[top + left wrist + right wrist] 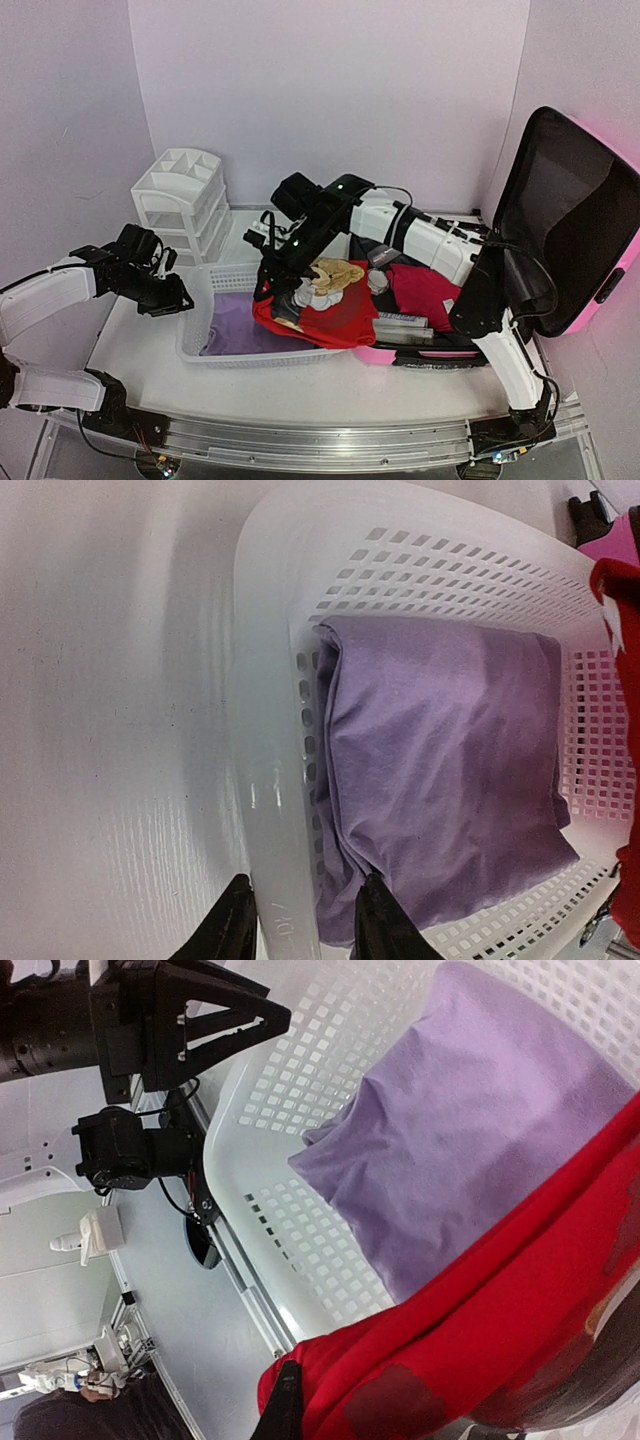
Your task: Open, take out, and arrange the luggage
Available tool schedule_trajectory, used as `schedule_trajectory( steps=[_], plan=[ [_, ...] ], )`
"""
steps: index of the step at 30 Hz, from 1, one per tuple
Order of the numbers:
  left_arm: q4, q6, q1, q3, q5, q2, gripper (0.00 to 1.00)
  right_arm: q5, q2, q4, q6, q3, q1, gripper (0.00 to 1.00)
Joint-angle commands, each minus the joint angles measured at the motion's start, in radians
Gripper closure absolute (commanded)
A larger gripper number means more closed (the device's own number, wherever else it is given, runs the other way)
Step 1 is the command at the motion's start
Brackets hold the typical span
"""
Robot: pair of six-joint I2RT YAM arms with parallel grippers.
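Two arms are sharing the work in the top view; the luggage (575, 215) is lying open at the right of the frame, its lid standing up against the wall so the contents are within reach; the right gripper (283, 295) is pinching the red garment (335, 310) at centre, jaws closed on the cloth, hanging it where the case meets the white basket (250, 358); the left gripper (172, 293) is sitting at the basket's left rim, probably to steady it.

From the left wrist, its fingers (232, 932) are straddling that rim at the lower edge, jaws narrow; whether they are pinching it I cannot tell; the purple cloth (440, 780) is lying folded inside.

From the right wrist, red fabric is draping across the lower right, above the purple cloth, apparently meant for the basket.
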Motion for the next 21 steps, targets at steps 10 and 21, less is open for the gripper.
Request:
schedule_trajectory(
  steps=[10,21],
  plan=[
    [0.067,0.003,0.0,-0.006,0.061,0.018,0.66,-0.046,0.168,0.308,0.028,0.112,0.115,1.0],
    [0.072,0.002,0.0,-0.016,0.066,0.015,0.67,0.03,0.235,0.317,-0.056,0.15,0.142,1.0]
  ],
)
